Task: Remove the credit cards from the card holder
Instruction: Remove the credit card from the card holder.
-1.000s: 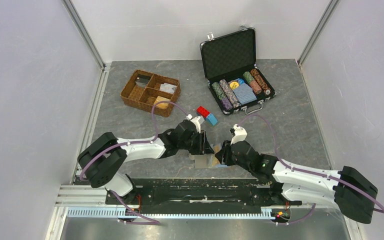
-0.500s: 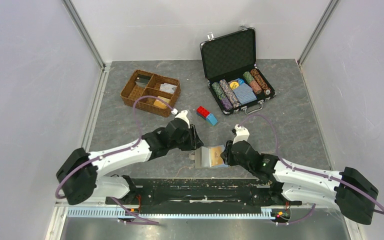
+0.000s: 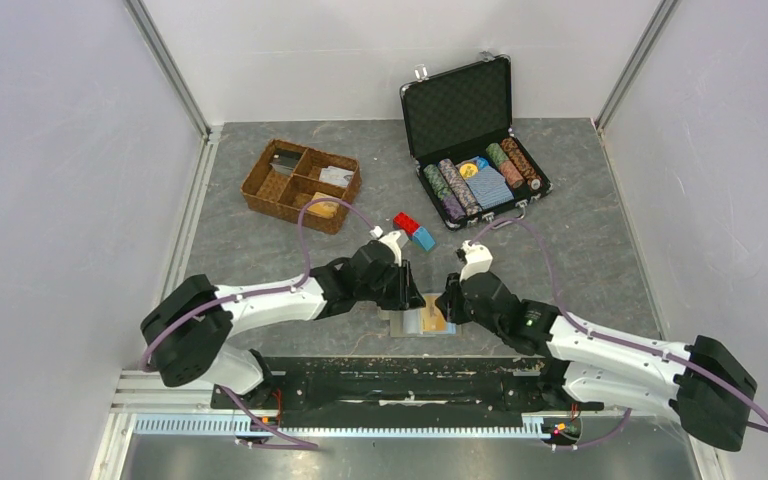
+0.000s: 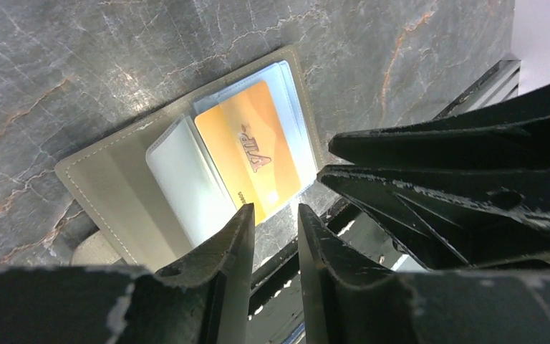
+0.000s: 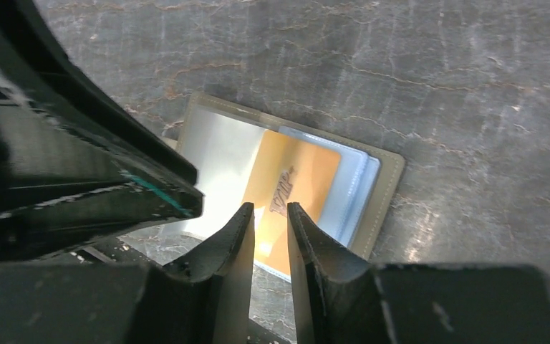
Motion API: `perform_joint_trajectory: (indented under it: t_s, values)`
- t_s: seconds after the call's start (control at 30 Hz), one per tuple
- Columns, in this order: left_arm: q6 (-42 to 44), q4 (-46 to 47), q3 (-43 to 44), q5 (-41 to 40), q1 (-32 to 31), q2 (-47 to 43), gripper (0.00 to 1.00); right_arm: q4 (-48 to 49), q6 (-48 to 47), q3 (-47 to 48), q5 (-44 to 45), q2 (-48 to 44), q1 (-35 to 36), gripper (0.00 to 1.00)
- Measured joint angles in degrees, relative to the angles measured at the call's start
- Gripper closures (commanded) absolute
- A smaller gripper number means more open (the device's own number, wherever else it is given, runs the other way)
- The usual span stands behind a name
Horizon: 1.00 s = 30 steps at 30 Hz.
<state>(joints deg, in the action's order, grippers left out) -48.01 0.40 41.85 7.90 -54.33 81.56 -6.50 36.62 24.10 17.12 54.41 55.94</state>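
Holder (image 3: 407, 322) lies open on the surface (image 3: 580, 240), with both pincers over it.
Your left pincer (image 4: 273, 209) hangs at the orange card's (image 4: 251, 154) near edge, fingers a slit apart, gripping nothing. Your right pincer (image 5: 268, 208) hangs over the same card, likewise barely parted and empty. Blue cards (image 5: 356, 185) peek from beneath it.

I'm in a robot lab test cell, not a home. Plain white wall panels (image 3: 60, 150) box in my grey stone-look surface (image 3: 600, 230) on 3 sides, w/ aluminium frame posts (image 3: 165, 65) at the corners. My left arm (image 3: 270, 297) & right arm (image 3: 610, 350) sit bolted on a black rail (image 3: 390, 375) at the near edge. Misc props: wicker tray (image 3: 285, 212), chip case (image 3: 457, 105), toy bricks (image 3: 413, 230).
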Motion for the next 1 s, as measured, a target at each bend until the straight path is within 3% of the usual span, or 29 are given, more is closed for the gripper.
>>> perform_joint_trajectory:
  t_s: [0.27,0.5,1.0]
  values:
    - [-0.15,3.19,-0.61,-0.55,-0.09,2.99,0.66,7.89,-0.92,-2.51,-6.75,3.3,-2.86,0.79]
    - [-0.31,6.19,-3.28,-1.68,-0.09,7.21,0.55,11.98,-0.72,-7.45,-10.14,5.68,-5.11,0.81]
    - [-2.82,21.77,-9.27,0.68,-0.07,9.94,0.56,16.98,-0.02,-11.15,-12.33,6.03,-7.02,0.81]
